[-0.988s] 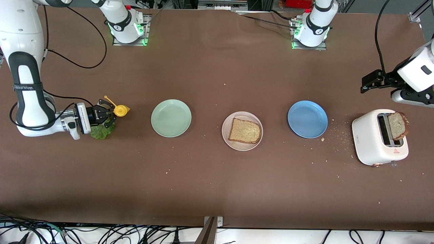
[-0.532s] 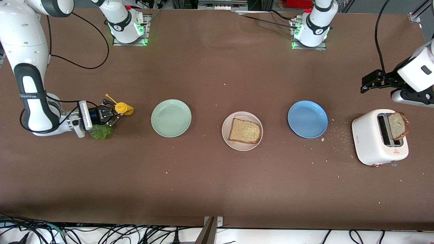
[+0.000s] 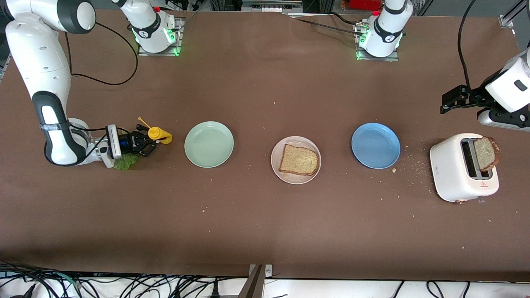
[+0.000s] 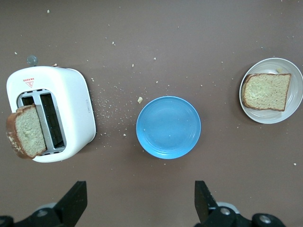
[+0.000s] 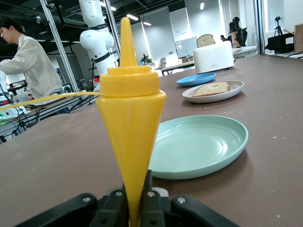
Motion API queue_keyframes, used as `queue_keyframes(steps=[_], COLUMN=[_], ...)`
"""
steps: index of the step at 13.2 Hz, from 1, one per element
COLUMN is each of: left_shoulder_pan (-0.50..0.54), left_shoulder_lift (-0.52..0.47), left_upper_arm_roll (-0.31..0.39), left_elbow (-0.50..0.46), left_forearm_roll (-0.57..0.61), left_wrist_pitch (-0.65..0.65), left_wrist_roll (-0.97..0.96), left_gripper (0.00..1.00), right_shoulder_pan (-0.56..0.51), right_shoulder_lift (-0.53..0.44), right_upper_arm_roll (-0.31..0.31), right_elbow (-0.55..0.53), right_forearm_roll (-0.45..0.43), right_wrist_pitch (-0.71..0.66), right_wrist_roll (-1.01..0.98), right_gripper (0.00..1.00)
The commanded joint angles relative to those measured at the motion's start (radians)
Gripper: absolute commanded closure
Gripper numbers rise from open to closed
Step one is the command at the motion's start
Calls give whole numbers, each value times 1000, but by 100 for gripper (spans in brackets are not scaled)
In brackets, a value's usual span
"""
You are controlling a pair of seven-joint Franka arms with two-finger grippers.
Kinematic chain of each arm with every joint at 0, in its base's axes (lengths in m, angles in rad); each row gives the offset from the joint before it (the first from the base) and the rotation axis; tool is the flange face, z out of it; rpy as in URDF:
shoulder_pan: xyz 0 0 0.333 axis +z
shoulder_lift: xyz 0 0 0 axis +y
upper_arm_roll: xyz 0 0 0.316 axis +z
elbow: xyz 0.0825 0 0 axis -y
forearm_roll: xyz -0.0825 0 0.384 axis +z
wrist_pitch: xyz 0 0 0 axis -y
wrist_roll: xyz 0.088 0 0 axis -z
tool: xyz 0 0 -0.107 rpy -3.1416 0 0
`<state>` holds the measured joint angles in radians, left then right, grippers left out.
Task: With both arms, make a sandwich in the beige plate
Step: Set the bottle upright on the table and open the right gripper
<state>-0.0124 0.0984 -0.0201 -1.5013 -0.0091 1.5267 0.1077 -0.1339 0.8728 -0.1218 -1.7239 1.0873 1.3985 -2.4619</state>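
Bread, one square grainy slice, lies on the round beige plate mid-table, while the right gripper pinches a glossy yellow cone-tipped squeeze bottle above ruffled lettuce, and the left gripper waits spread above the table's end near the smooth white toaster.

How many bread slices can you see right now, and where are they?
2. One bread slice lies flat on the beige plate at the table's middle; the other slice stands in the white toaster at the left arm's end. None seem hidden.
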Motion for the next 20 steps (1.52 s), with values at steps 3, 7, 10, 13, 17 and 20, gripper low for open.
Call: queue_keyframes(steps=[3, 7, 10, 13, 17, 20], left_shoulder_pan=[-3, -3, -3, -3, -3, -1], left_shoulder_lift=[-17, -17, -17, -17, -17, -17], left_upper_arm_roll=[9, 9, 9, 9, 9, 9], left_elbow=[-8, -8, -8, -8, -8, -10], left_forearm_roll=[-18, -18, -18, -18, -18, -18], left_wrist_pitch=[-8, -8, -8, -8, -8, -8], left_wrist_roll=[24, 24, 24, 24, 21, 23], left_gripper=[0, 0, 0, 0, 0, 0], right_shoulder_pan=[-9, -9, -21, -23, -19, -12], right_shoulder_lift=[11, 15, 12, 9, -21, -38], right_upper_arm_roll=[5, 5, -21, -70, -125, -133], right_elbow=[15, 15, 27, 78, 145, 290], right_forearm_roll=[34, 36, 5, -64, -164, -243], right_wrist_pitch=[-23, -23, -26, -26, -33, -36], right_wrist_roll=[-14, 1, 26, 63, 219, 395], right_gripper=[68, 31, 29, 27, 20, 14])
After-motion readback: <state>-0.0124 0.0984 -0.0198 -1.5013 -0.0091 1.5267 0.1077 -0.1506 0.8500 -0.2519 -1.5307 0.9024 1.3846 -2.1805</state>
